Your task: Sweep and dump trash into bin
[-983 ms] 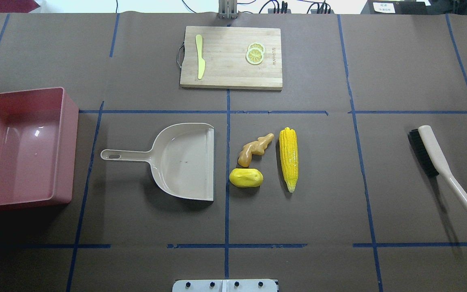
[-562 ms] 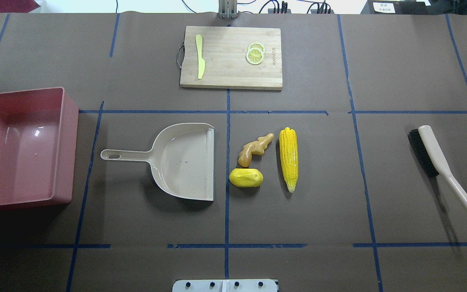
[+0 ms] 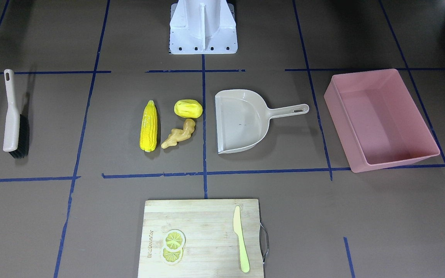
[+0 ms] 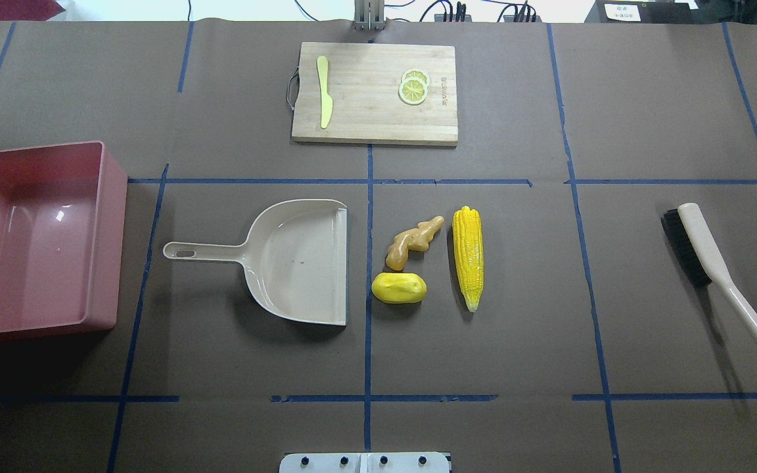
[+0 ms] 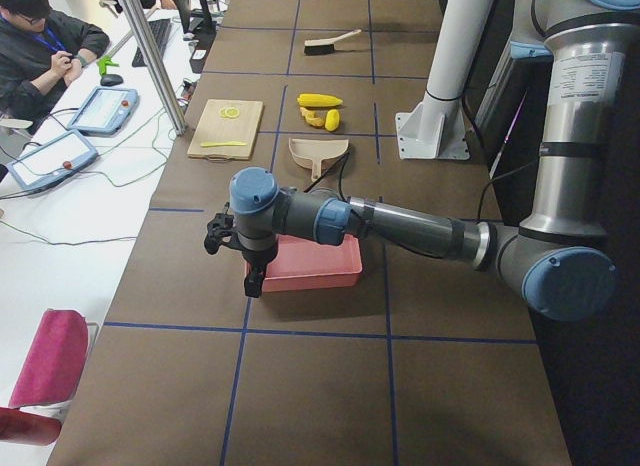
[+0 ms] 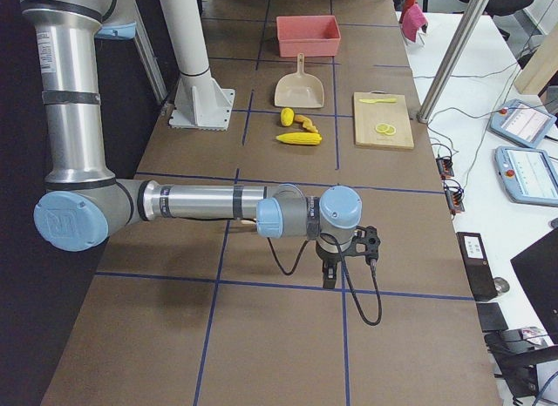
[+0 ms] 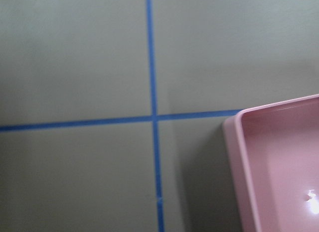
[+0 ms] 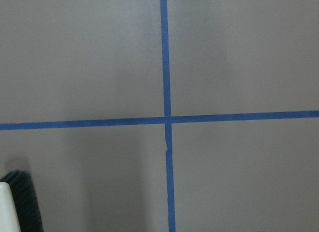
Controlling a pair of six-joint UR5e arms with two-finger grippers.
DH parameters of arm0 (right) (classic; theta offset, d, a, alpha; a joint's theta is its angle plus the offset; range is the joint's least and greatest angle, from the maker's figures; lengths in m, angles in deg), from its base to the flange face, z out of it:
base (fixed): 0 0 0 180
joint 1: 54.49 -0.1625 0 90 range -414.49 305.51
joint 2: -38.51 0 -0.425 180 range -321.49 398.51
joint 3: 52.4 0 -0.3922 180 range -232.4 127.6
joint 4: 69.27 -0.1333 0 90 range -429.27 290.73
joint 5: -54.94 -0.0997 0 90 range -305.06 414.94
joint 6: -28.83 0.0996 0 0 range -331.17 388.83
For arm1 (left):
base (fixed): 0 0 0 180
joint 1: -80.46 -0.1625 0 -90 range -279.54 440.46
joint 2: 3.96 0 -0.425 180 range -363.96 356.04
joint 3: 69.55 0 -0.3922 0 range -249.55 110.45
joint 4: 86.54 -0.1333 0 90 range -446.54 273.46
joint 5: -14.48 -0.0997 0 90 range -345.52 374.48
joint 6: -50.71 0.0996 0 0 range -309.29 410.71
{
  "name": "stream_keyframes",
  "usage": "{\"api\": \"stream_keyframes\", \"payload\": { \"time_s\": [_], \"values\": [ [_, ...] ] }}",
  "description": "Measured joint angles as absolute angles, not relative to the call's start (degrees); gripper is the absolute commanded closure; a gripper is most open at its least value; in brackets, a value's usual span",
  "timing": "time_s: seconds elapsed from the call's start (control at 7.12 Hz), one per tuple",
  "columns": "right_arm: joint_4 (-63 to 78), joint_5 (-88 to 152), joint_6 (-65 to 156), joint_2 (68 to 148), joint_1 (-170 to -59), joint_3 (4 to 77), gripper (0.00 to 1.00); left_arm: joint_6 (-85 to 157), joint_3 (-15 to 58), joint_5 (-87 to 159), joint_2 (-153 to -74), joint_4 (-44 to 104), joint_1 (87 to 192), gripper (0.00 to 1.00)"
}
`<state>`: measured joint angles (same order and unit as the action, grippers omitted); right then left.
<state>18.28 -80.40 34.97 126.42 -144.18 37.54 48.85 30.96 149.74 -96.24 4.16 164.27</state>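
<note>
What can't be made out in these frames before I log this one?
- Left gripper: shows only in the exterior left view, small and dark; open or shut cannot be told.
- Right gripper: shows only in the exterior right view; same doubt.
- Bin: the left wrist view's edge cuts off all but one corner.
- Brush: only a sliver at the right wrist view's bottom corner.
- Cutting board: its printed mark is too small to read.

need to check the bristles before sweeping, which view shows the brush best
Overhead exterior: the brush lies whole and largest there, bristles and handle plain. Front-facing also shows it whole; exterior left, tiny and far; right wrist, only a corner; the rest, nothing.
</note>
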Motion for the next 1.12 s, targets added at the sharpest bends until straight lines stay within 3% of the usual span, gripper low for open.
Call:
{"api": "stream_keyframes", "payload": {
  "time_s": [0.28, 0.7, 1.12],
  "values": [
    [18.3, -80.4, 35.7, 126.4, -143.9, 37.6, 0.0, 48.7, 34.9, 149.6, -98.6, 4.7, 152.9, 0.0],
    [18.2, -80.4, 35.8, 126.4, -142.8, 38.2, 0.0, 48.5, 43.0, 147.8, -103.1, 4.1, 148.7, 0.0],
    [18.4, -80.8, 35.8, 126.2, -141.0, 42.8, 0.0, 49.0, 44.0, 146.7, -109.3, 3.5, 144.0, 0.0]
  ]
}}
